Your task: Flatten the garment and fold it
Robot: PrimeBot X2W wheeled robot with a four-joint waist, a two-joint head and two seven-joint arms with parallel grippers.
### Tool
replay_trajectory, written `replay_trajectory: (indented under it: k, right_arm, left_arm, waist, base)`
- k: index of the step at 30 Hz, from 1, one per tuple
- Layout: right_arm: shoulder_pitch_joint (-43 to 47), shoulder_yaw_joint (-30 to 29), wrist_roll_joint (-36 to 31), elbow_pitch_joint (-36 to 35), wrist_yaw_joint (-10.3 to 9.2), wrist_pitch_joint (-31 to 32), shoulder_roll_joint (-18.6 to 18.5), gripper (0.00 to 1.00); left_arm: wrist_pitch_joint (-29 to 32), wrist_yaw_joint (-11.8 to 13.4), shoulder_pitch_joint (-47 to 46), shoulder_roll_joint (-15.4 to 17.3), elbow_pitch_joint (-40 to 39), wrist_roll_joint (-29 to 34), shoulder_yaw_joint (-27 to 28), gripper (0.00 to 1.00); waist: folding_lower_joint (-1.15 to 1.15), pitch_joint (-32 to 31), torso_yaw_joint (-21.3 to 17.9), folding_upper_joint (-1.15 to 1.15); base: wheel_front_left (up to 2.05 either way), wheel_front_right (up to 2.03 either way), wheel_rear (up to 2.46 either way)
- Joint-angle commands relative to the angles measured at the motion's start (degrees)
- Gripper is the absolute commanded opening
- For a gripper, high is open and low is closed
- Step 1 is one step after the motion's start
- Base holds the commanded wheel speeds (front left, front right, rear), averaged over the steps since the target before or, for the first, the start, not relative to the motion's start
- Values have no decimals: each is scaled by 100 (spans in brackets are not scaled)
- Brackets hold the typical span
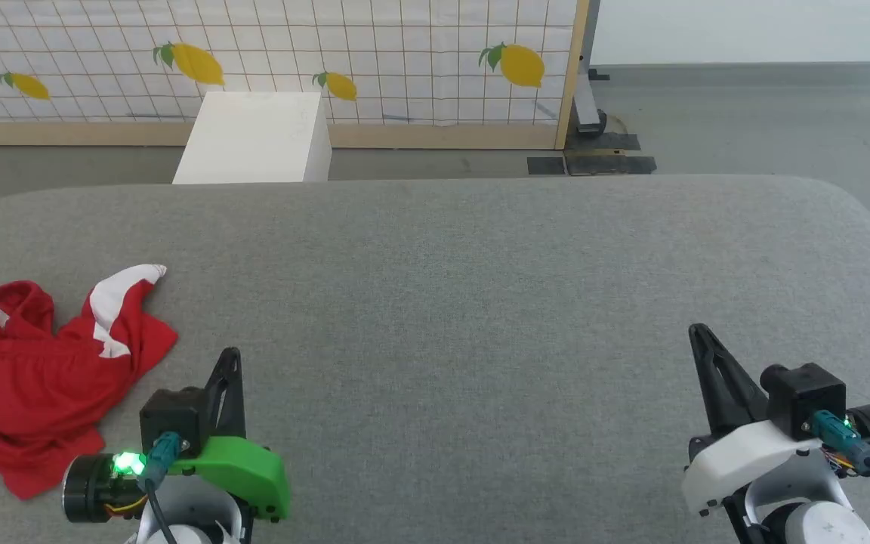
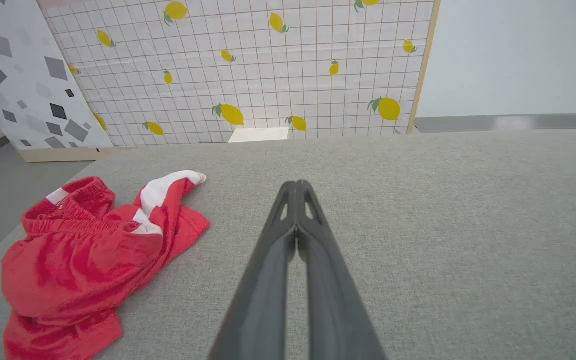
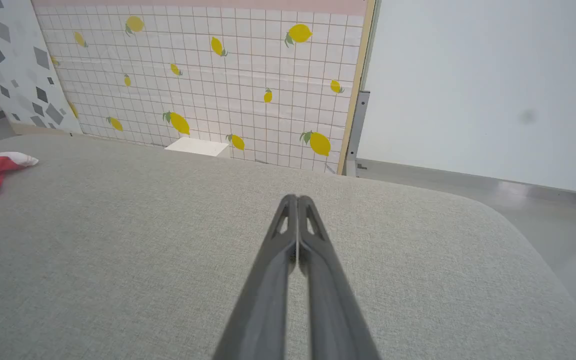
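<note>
red shorts (image 1: 42,370) lie crumpled at the grey table's (image 1: 480,302) near-left corner, white stripe up. left gripper (image 1: 229,355) sits just right of them, not touching, fingers pressed together, empty. right gripper (image 1: 699,332) well apart, likewise closed, empty.

A grey fabric-covered bench (image 1: 480,287) with rounded corners spans the foreground. Behind its far edge, a white box (image 1: 257,140) stands on grey floor (image 1: 745,121). Beyond rises a wood-framed, white-tiled panel printed with yellow lemons (image 1: 374,53). To its left leans a grey-speckled board (image 2: 13,75).
</note>
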Motion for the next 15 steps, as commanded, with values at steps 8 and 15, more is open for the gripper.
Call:
replay_trajectory:
  k: [8,15]
  right_arm:
    - [52,-8,-37,-2,-8,-41,-1,0]
    - [52,-8,-37,-2,-8,-41,-1,0]
  left_arm:
    - [8,41,-23,-28,15,59,5,0]
    - [8,41,-23,-28,15,59,5,0]
  waist:
    - [0,0,0,53]
    - [0,0,0,53]
  base:
    - [0,0,0]
    - [0,0,0]
